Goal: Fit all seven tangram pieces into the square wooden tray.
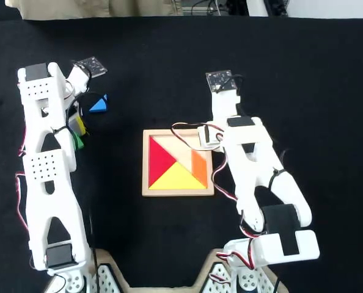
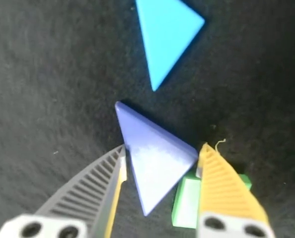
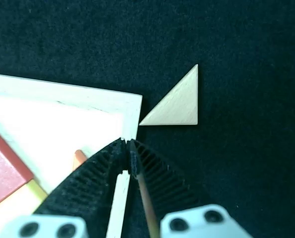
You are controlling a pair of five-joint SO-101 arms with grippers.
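While the black table [image 1: 328,91] spreads wide under both arms, the square wooden tray [image 1: 175,192] sits at its middle with a red triangle [image 1: 160,160], a yellow triangle [image 1: 176,178] and an orange piece [image 1: 198,166] bedded in. The right claw [image 3: 130,144] hangs over the tray's rim, pinched fully together and empty, and a plain wooden triangle [image 3: 180,104] lies just outside the tray's corner. On the other side the left claw [image 2: 162,148] is spread partway, both fingers pressed against a purple triangle [image 2: 155,158]; a light blue triangle [image 2: 165,34] lies near it and a green piece [image 2: 186,201] peeks out beside one finger.
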